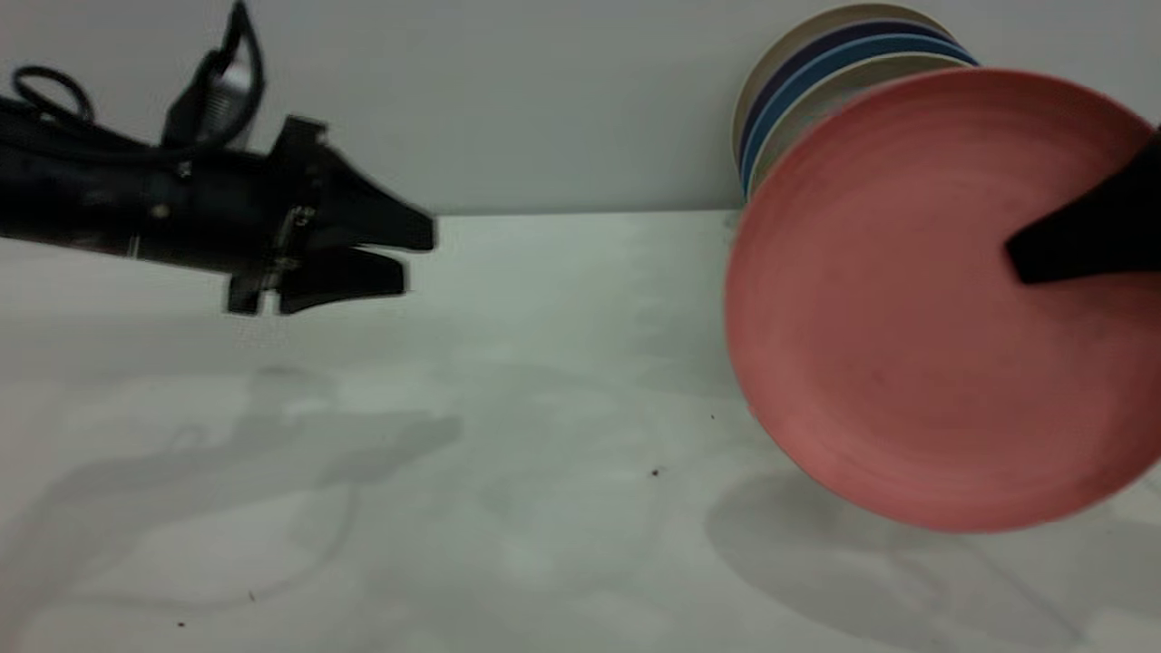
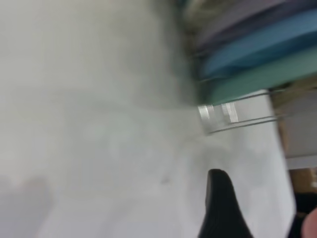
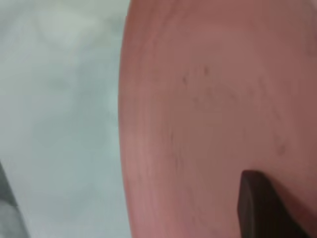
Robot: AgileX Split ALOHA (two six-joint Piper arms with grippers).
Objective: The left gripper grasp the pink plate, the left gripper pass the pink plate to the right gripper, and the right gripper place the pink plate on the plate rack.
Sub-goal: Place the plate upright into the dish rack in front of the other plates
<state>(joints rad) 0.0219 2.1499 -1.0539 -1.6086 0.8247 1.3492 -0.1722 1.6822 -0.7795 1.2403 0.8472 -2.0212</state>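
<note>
The pink plate hangs upright at the right, a little above the table, in front of the plates standing in the rack. My right gripper is shut on it; one black finger lies across its face. My left gripper is at the left above the table, its fingers a little apart and empty, well clear of the plate. One of its fingers shows in the left wrist view. The plate rack's silver wires show only there; in the exterior view the pink plate hides them.
Several upright plates, beige, dark blue and blue, stand behind the pink plate against the wall. In the left wrist view they show as blue and teal rims. The white table stretches between the two arms.
</note>
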